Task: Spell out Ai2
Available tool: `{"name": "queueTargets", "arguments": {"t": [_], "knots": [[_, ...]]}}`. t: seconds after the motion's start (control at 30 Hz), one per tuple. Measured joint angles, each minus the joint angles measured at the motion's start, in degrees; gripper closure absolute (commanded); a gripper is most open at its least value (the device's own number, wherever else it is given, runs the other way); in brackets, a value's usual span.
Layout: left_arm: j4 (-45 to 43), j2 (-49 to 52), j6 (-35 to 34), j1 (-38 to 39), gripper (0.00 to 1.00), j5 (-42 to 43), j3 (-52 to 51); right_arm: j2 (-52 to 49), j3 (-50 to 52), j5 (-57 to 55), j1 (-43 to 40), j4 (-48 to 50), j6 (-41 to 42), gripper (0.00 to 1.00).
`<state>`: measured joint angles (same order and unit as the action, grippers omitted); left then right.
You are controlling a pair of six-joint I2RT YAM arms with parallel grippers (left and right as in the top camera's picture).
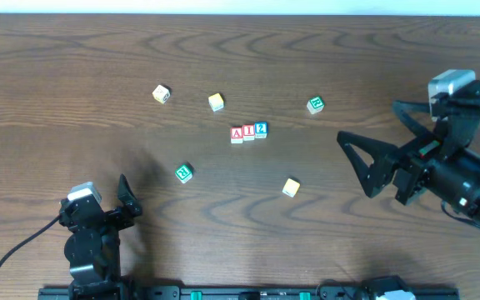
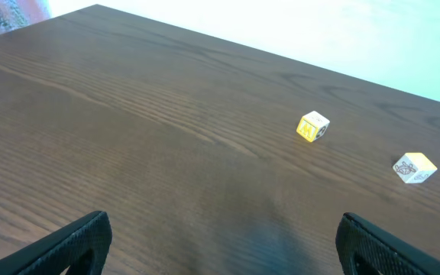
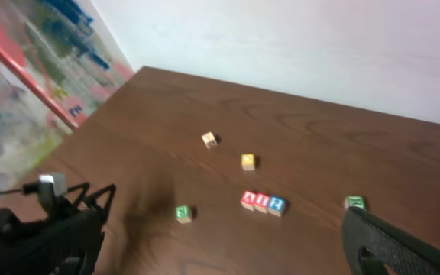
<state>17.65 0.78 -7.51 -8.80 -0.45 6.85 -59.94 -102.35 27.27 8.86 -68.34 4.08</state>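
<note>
Wood table [image 1: 73, 58] is carrying the A-I-2 row [image 1: 248, 132], blocks touching, at frame centre. Left gripper [image 2: 224, 229] and right gripper [image 1: 354, 165] are both gaping wide, holding nothing. Risk: right one sweeping low and scattering the row.

We see a table [image 1: 73, 50] of dark brown wood grain, smooth, with a soft satin sheen. The row of blocks [image 1: 248, 132] at the centre of the frame looks like pale wood with painted red and blue faces. The left gripper [image 2: 224, 248] and right gripper [image 1: 352, 163] look like matt black plastic. At upper right, a housing [image 1: 452, 83] is light grey plastic. At lower left, the cable [image 1: 15, 250] is smooth and black.
</note>
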Motion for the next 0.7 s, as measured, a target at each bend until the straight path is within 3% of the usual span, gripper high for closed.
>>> {"name": "queueTargets", "arguments": {"t": [0.2, 0.33, 0.53, 0.7], "knots": [[-0.09, 0.0, 0.0, 0.0, 0.05, 0.0, 0.0, 3.34, 5.84, -6.97, -1.29, -2.23, -10.8, 0.01], [-0.24, -0.04, 0.0, 0.0, 0.05, -0.02, -0.04, 14.4, 20.46, -8.9, -3.45, 5.68, -18.38, 0.01], [-0.35, -0.09, -0.02, 0.0, 0.05, -0.02, -0.09, 33.33, 45.72, -9.29, -4.04, 19.96, -22.84, 0.01], [-0.33, -0.13, -0.02, 0.0, 0.05, -0.04, -0.09, 44.19, 63.71, -9.77, -5.31, 22.16, -23.89, 0.01]]}}
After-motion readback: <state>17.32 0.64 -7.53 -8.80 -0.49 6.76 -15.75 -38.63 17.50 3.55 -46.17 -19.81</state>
